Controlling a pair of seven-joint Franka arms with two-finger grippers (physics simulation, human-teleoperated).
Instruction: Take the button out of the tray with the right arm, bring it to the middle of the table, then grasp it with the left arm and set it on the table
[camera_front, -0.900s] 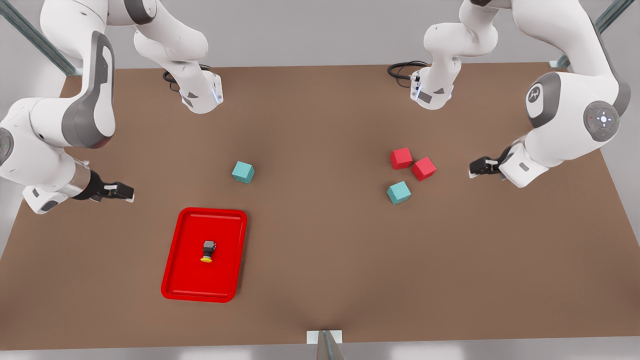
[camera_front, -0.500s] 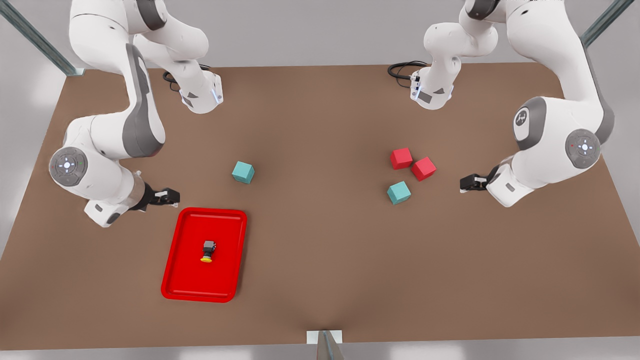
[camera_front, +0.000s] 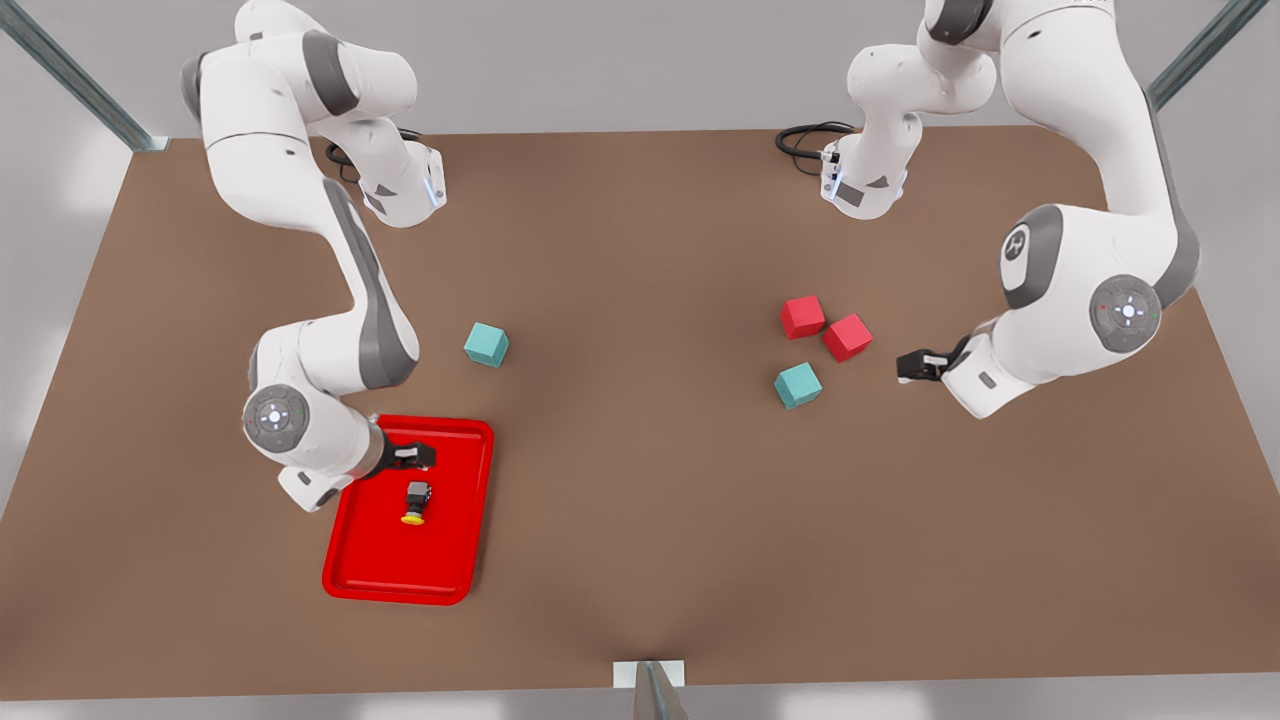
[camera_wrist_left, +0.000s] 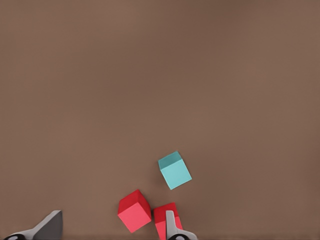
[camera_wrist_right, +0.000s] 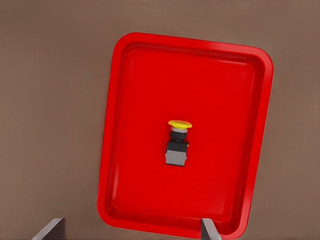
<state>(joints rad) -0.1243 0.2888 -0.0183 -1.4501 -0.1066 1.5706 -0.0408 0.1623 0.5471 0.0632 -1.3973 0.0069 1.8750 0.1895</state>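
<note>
On the brown surface (camera_front: 640, 500) I see the red tray (camera_front: 350, 560) with the button (camera_front: 416, 500) lying inside. My right gripper (camera_front: 425, 457) hangs spread wide just above it; my left gripper (camera_front: 903, 366), also wide, waits beside the cubes (camera_front: 824, 330).

Tray (camera_front: 345, 560) corner under right arm; wrist-view fingers (camera_wrist_right: 50, 229) cropped.

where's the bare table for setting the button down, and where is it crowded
The widest bare stretch of the table lies between the tray and the lower teal cube. It is crowded around the two red cubes, where the open left gripper hovers. The open right gripper is over the tray beside the button.
</note>
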